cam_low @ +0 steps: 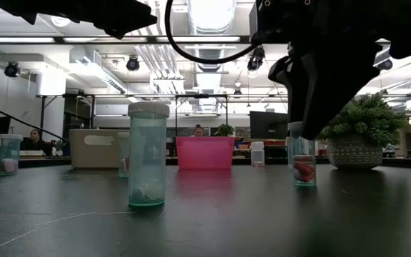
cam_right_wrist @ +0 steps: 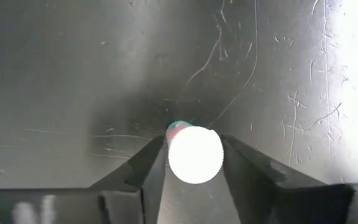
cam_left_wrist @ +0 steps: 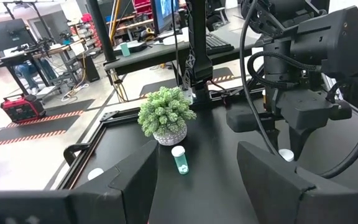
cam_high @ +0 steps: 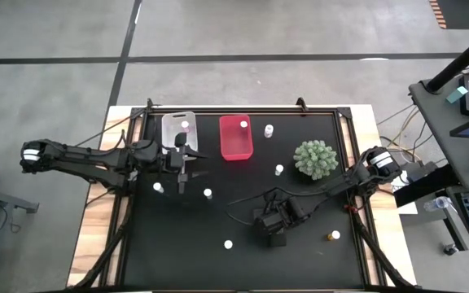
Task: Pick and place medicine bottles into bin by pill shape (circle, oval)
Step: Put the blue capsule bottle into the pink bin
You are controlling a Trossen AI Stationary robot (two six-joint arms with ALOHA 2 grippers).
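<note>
Right wrist view: right gripper (cam_right_wrist: pixel 194 163) straddles a small translucent teal medicine bottle w/ ribbed round white cap (cam_right_wrist: pixel 195 154), fingers close on both sides; contact can't be told. Bottle stands upright on black table (cam_high: pixel 243 260), well apart from the bright red rectangular plastic bin (cam_high: pixel 236 137), on its nearer-front side. Left gripper (cam_high: pixel 183 163) hangs wide open, empty, just beside the translucent clear-whitish tub (cam_high: pixel 178 129), next to red bin.

No readable text, labels or signs.
</note>
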